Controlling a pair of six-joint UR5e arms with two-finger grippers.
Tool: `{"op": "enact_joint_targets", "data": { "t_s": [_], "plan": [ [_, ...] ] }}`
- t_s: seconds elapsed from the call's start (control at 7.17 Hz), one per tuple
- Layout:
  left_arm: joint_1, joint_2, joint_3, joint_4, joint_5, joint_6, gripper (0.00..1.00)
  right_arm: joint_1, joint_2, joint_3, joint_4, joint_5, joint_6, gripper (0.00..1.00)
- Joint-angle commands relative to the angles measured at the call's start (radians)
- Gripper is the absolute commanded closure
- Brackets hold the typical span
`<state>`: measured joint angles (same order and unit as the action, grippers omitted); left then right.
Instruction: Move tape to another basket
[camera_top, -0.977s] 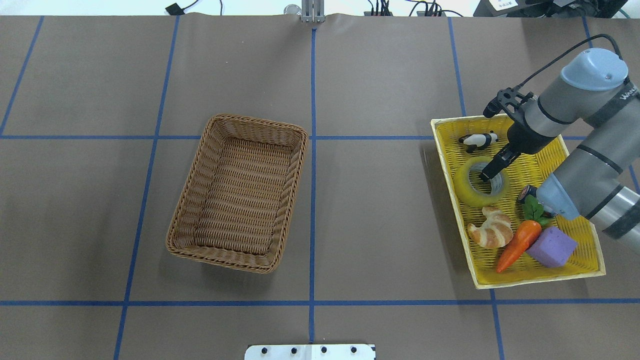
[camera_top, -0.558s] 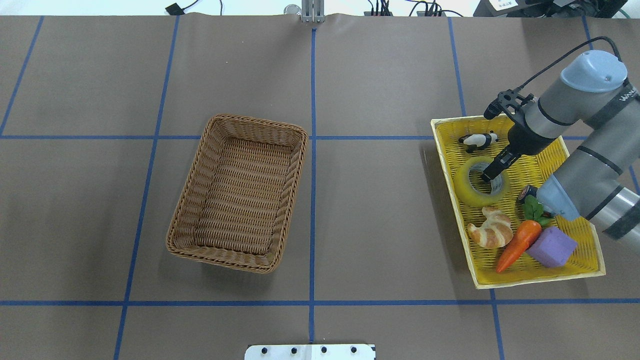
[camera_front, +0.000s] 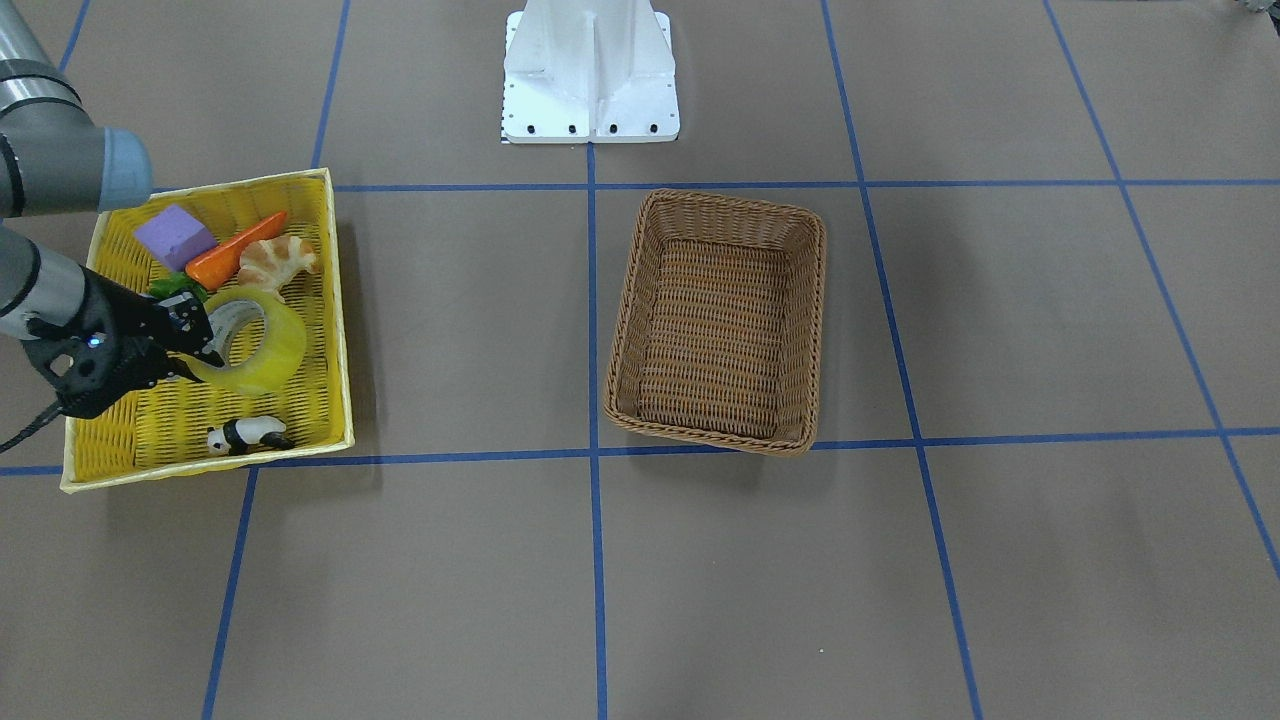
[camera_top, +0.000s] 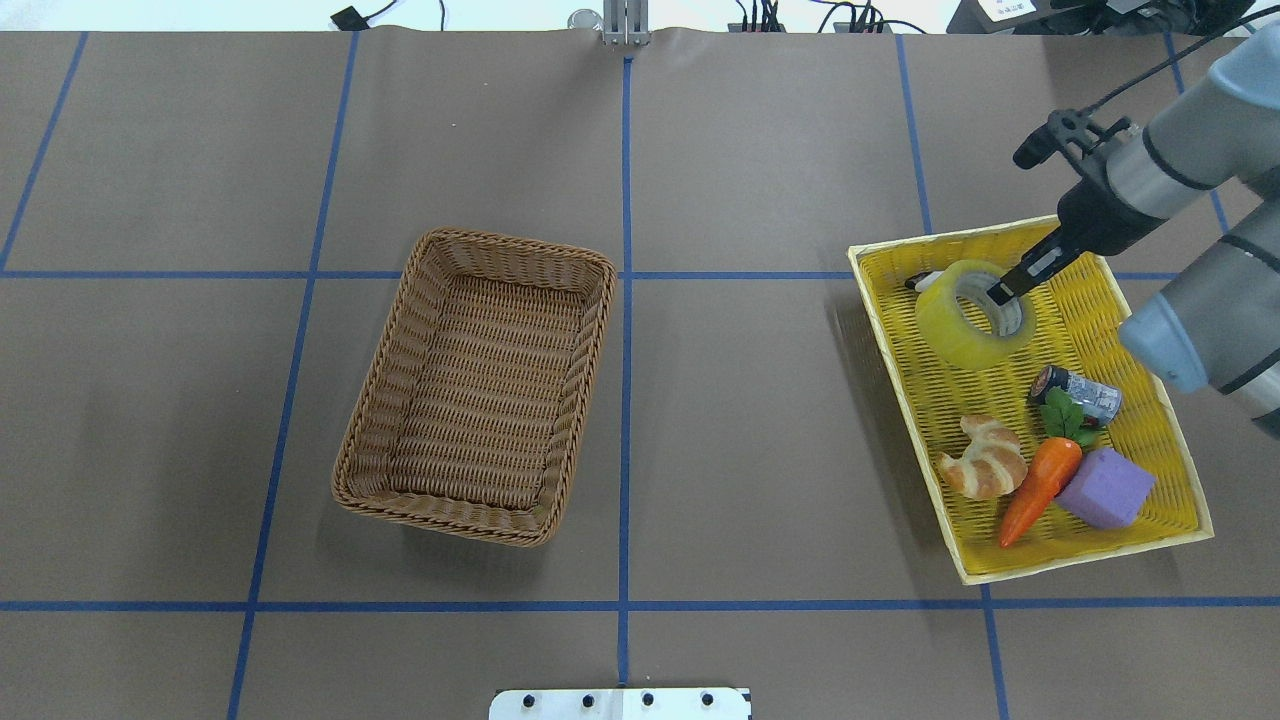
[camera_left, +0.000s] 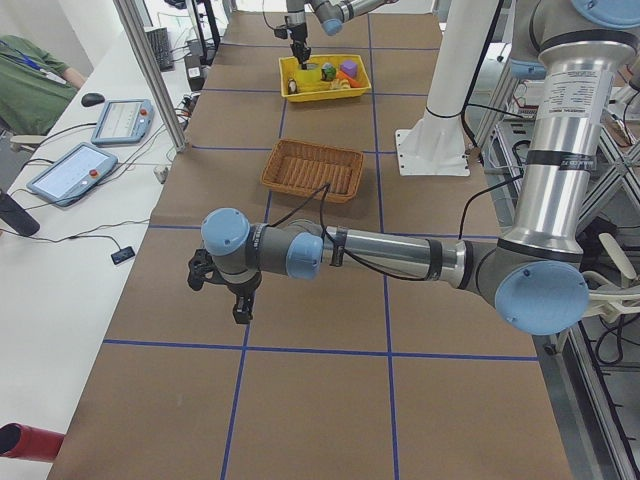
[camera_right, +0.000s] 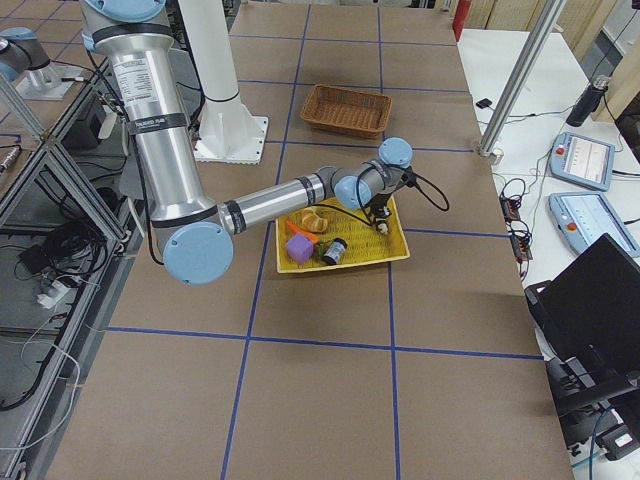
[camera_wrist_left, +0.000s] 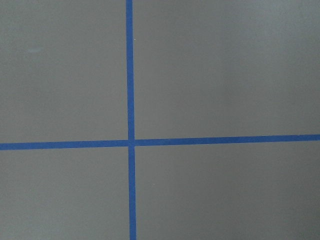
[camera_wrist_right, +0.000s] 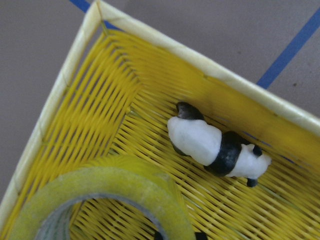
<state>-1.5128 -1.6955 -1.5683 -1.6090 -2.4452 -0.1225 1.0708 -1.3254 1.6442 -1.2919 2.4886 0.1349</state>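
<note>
The yellow tape roll (camera_top: 958, 322) hangs tilted over the far end of the yellow tray (camera_top: 1095, 310), clear of its floor. My right gripper (camera_top: 1003, 292) is shut on the roll's wall, one finger inside the core. In the front-facing view the gripper (camera_front: 203, 345) holds the tape (camera_front: 262, 350) over the tray (camera_front: 150, 430). The right wrist view shows the roll's top edge (camera_wrist_right: 125, 182). The brown wicker basket (camera_top: 400, 400) stands empty at table centre-left. My left gripper (camera_left: 240, 312) shows only in the exterior left view, low over bare table; I cannot tell its state.
The tray also holds a panda toy (camera_wrist_right: 215, 145), a silver cylinder (camera_top: 1080, 390), a croissant (camera_top: 985, 458), a carrot (camera_top: 1040, 485) and a purple block (camera_top: 1105, 487). Brown table with blue grid lines lies between tray and basket.
The right gripper has risen and moved toward the far side with the tape, lifting the roll off the tray floor. The tray shifted slightly. The silver cylinder is now uncovered.
</note>
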Motion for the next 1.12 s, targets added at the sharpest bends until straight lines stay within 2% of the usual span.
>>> {"op": "enact_joint_targets", "data": {
  "t_s": [0.0, 0.14, 0.28, 0.56, 0.84, 0.98],
  "plan": [
    [0.028, 0.002, -0.076, -0.069, -0.014, -0.123, 0.02, 0.095, 0.009, 0.041, 0.014, 0.165, 0.093, 1.00],
    [0.042, 0.023, -0.081, -0.256, -0.015, -0.285, 0.02, 0.100, 0.017, 0.080, 0.051, 0.177, 0.195, 1.00],
    [0.086, 0.039, -0.059, -0.502, -0.014, -0.509, 0.02, 0.100, 0.012, 0.107, 0.133, 0.178, 0.348, 1.00],
    [0.219, 0.028, -0.055, -0.879, 0.000, -0.986, 0.02, 0.097, 0.015, 0.112, 0.456, 0.129, 0.748, 1.00],
    [0.305, 0.022, -0.053, -1.096, 0.111, -1.156, 0.02, 0.030, 0.000, 0.105, 0.834, -0.073, 1.152, 1.00],
    [0.350, 0.022, -0.056, -1.179, 0.195, -1.204, 0.02, -0.013, -0.006, 0.112, 0.940, -0.138, 1.274, 1.00]
  ]
}}
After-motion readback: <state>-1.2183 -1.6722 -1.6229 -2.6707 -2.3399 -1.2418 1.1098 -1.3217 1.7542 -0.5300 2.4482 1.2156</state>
